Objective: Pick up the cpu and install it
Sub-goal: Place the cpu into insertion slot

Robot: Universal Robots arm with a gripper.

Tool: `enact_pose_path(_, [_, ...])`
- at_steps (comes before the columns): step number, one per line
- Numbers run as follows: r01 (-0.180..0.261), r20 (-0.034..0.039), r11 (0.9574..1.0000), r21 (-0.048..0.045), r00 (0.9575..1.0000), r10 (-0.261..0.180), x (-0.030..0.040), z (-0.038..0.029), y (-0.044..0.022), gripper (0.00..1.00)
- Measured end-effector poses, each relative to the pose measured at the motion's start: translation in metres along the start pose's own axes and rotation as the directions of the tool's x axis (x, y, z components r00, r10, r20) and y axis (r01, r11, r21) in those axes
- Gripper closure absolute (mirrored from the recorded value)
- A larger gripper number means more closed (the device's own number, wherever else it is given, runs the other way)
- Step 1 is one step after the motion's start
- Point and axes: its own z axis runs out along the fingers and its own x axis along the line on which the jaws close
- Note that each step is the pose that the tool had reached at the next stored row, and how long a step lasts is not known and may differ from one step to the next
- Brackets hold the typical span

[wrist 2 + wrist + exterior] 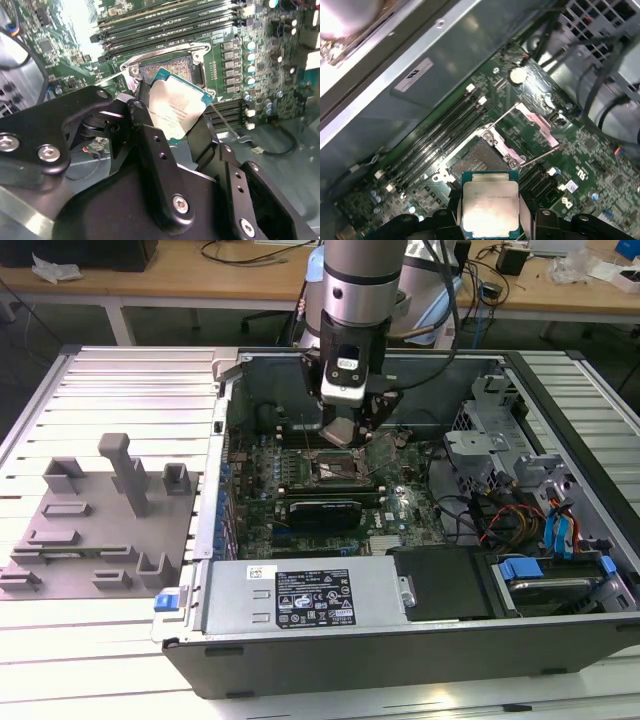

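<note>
Exterior view: gripper sits upper centre, inside the open metal case, and what it holds is hard to make out. Both wrist views: black fingers pinch the cpu by opposite edges, flat silver lid showing, tilted over the open square socket. Can't tell if they touch.

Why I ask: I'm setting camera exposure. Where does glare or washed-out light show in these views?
Second wrist view: a blown-out white patch on the circuit board, soft sheen on the chip. First wrist view: a washed-out spot beside the case wall. Exterior view: washed-out glare on the white slatted table, at the left and along the front.
</note>
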Motion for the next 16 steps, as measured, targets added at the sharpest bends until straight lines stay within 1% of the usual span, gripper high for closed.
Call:
enact_pose_path(1, [-0.020,0.0007,0.9998,-0.0002,0.9998,0.020,0.0000,0.0001,0.0000,0.46])
enact_pose_path(2, [-0.050,0.0019,0.9987,-0.0004,0.9987,0.050,0.0000,0.0001,0.0000,0.46])
enact_pose_path(5, [-0.106,0.0040,0.9944,-0.0009,0.9944,0.106,0.0000,0.0003,0.0000,0.46])
enact_pose_path(6, [-0.125,0.0047,0.9922,-0.0011,0.9922,0.125,0.0000,0.0004,0.0000,0.46])
enact_pose_path(8, [-0.167,0.0064,0.9859,-0.0016,0.9859,0.167,0.0000,0.0005,0.0000,0.46])
enact_pose_path(9, [-0.191,0.0073,0.9816,-0.0019,0.9816,0.191,0.0000,0.0006,0.0000,0.46])
enact_pose_path(11, [-0.252,0.0095,0.9677,-0.0028,0.9676,0.252,0.0000,0.0008,0.0000,0.46])
enact_pose_path(14, [-0.342,0.0129,0.9396,-0.0045,0.9395,0.342,0.0000,0.0010,0.0000,0.46])
enact_pose_path(15, [-0.365,0.0137,0.9311,-0.0049,0.9310,0.365,0.0000,0.0011,0.0000,0.46])
enact_pose_path(16, [-0.380,0.0142,0.9249,-0.0053,0.9248,0.380,0.0000,0.0011,-0.0001,0.46])
